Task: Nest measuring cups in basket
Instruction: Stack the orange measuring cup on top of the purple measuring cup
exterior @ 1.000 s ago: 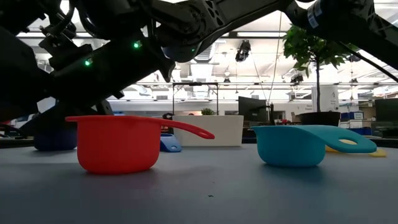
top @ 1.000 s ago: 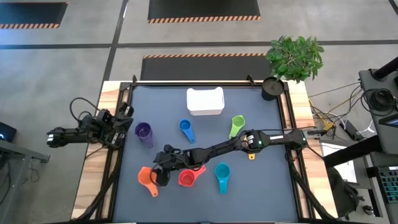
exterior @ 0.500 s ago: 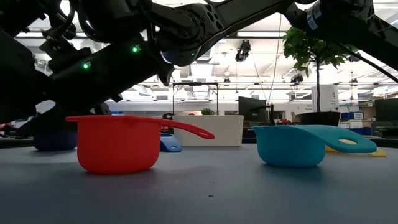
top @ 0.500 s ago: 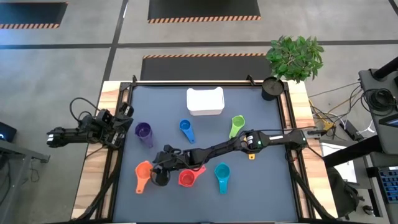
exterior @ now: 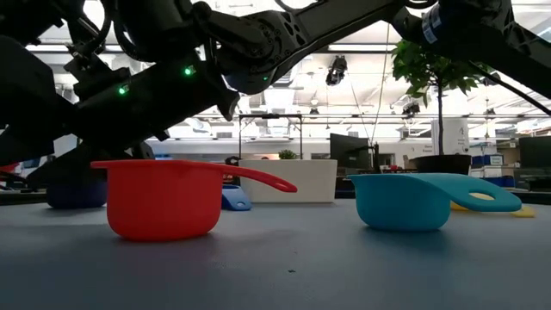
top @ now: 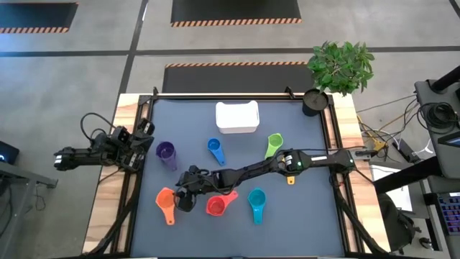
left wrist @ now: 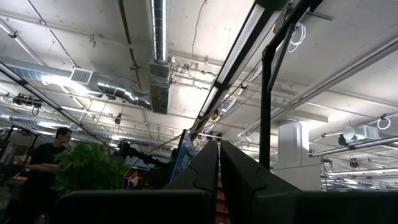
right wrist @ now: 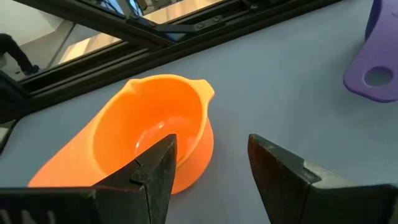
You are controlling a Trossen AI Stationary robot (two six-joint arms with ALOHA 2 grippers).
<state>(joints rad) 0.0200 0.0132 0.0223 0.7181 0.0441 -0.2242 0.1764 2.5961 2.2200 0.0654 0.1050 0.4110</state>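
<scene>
Seven measuring cups lie loose on the table [top: 302, 216], none inside the basket [top: 237, 117].

- Left claw [top: 146, 134]: parked at the table's left edge, fingers [left wrist: 202, 171] pressed together, holding nothing.
- Purple cup [top: 166, 152]: just beside the left claw.
- Orange cup [top: 166, 199]: near the front left, upright, handle toward the front edge. Right claw [top: 185, 203] stands just beside it, jaws apart; one finger [right wrist: 155, 168] overlaps the bowl's rim in the right wrist view, contact not certain.
- Red cup [top: 216, 207]: just right of the right claw, with the arm stretched above it.
- Blue cup [top: 215, 149]: mid-table, between the basket and the arm.
- Basket: white, at the rear centre, just behind the blue cup.
- Teal cup [top: 256, 201]: front, right of the red.
- Green cup [top: 274, 143]: right of centre, behind the arm.
- Yellow cup [top: 291, 179]: mostly hidden under the arm.
- Black round cup [top: 313, 101] and potted plant [top: 342, 65]: rear right corner.
</scene>
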